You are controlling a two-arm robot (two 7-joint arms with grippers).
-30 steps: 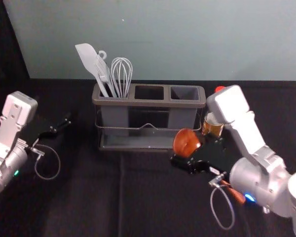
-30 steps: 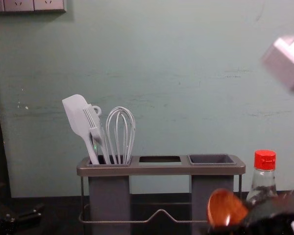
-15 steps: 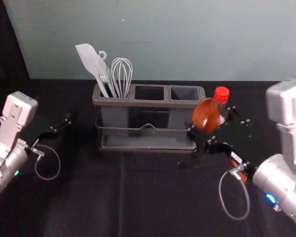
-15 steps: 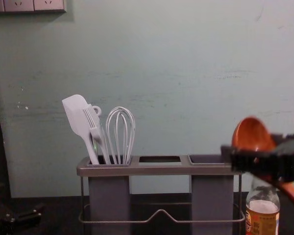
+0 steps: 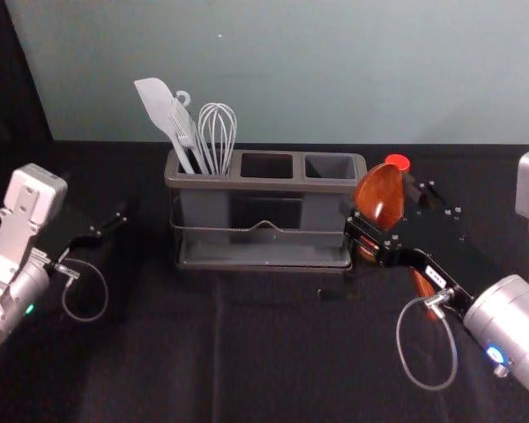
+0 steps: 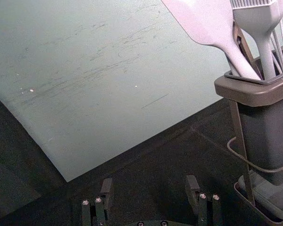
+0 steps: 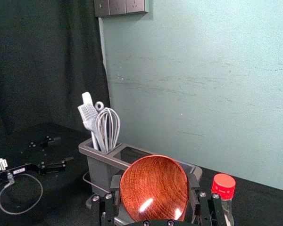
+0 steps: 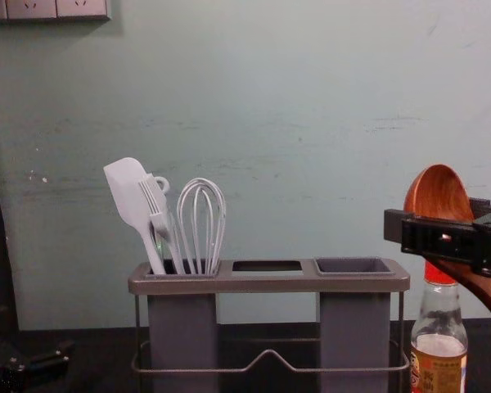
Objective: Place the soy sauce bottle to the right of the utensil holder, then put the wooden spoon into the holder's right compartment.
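We grasp spoon [image 8: 440, 192] near its bowl with right gripper [image 5: 381, 203], at right edge of holder [image 5: 264, 185]; bowl up, handle slanting down rightward. Right compartment [image 8: 354, 266] gapes left of spoon, mouth uncovered. Bottle [image 8: 438, 360] stands upright just beyond holder's right end. Table [image 5: 264, 344] stretches before holder. Our left gripper [image 5: 110, 218] parks well left, released, fingers apart.

Left end effector [image 5: 115, 217]: at left, fingers apart | Right end effector [image 5: 381, 201]: raised at right, fingers clamped
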